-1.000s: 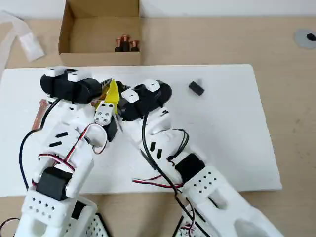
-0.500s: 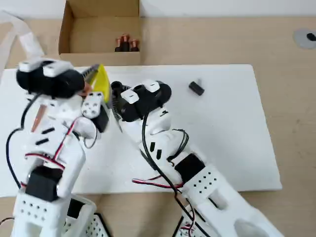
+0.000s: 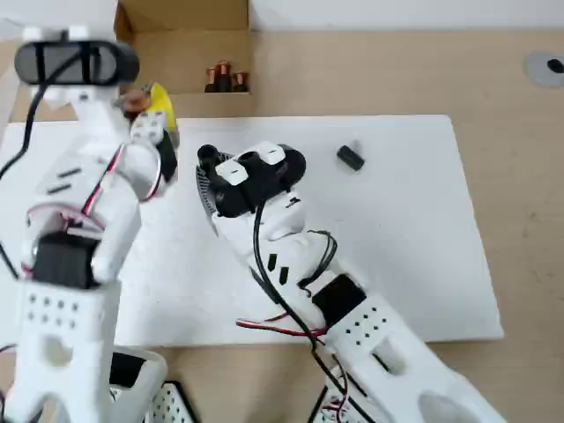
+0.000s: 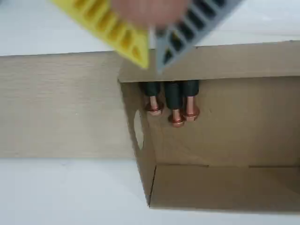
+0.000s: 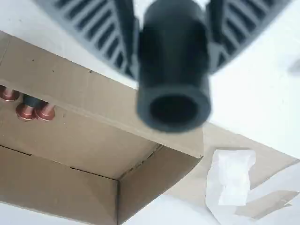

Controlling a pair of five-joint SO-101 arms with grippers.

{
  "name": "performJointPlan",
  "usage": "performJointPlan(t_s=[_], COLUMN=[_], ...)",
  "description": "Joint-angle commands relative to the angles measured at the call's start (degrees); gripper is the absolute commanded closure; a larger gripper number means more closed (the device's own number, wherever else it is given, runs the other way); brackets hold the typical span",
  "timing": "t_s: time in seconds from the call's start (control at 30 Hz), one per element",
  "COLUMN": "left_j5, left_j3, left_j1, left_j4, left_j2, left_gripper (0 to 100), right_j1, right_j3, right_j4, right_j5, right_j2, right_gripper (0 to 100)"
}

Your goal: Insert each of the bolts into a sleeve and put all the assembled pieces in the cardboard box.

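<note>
1. Copper-coloured bolt (image 3: 134, 101) is pinched in the left hand (image 3: 145, 104). Its yellow and grey fingers are closed on it, nearly tip to tip. The bolt is blurred in the left wrist view, so I cannot tell how it is oriented.
2. The left hand is raised above the edge of the white board (image 3: 397, 247). The cardboard box (image 4: 225, 187) lies just beyond its fingertips.
3. Three assembled pieces (image 4: 171, 101) lie side by side inside the box, against the wall nearest the left hand. Their copper heads point away from the hand.
4. The right hand (image 3: 208, 169) grips a black sleeve (image 5: 173, 65) between its two grey fingers. The fingers are parted only as far as the sleeve's width, and the sleeve's open bore faces the wrist camera.
5. The right hand sits beside the left hand, over the board. The box is ahead of it and a little toward the left hand.
6. A loose sleeve (image 3: 350, 157) lies on the board on the right hand's outer side, well apart from it.
7. The board rests on the wooden table (image 3: 511, 176).
</note>
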Motion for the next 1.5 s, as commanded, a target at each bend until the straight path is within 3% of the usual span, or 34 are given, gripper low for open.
performJointPlan(t_s=[0.0, 0.13, 0.4, 0.57, 1.47], left_j5=[2.9, 7.2, 8.0, 7.9, 6.3], left_j3=[-6.7, -8.2, -7.3, -6.3, -8.4], left_j1=[-0.8, -0.8, 3.2, 5.7, 5.8], left_j4=[-1.9, -5.4, -8.0, -7.6, -0.7], left_j2=[3.6, 7.2, 8.7, 8.3, 3.6], left_gripper=[100, 100, 100, 100, 100], right_j1=[0.0, -0.8, -3.0, -3.0, -3.0], right_j3=[-1.5, -1.5, -1.5, -1.5, -1.0], right_j4=[-1.6, -1.4, -1.5, -1.5, -1.4], right_j5=[-0.7, -0.7, -0.7, -0.7, -0.7], right_j2=[-1.3, -1.3, -1.2, -1.2, -0.9], right_gripper=[98.9, 98.9, 98.9, 98.9, 98.9])
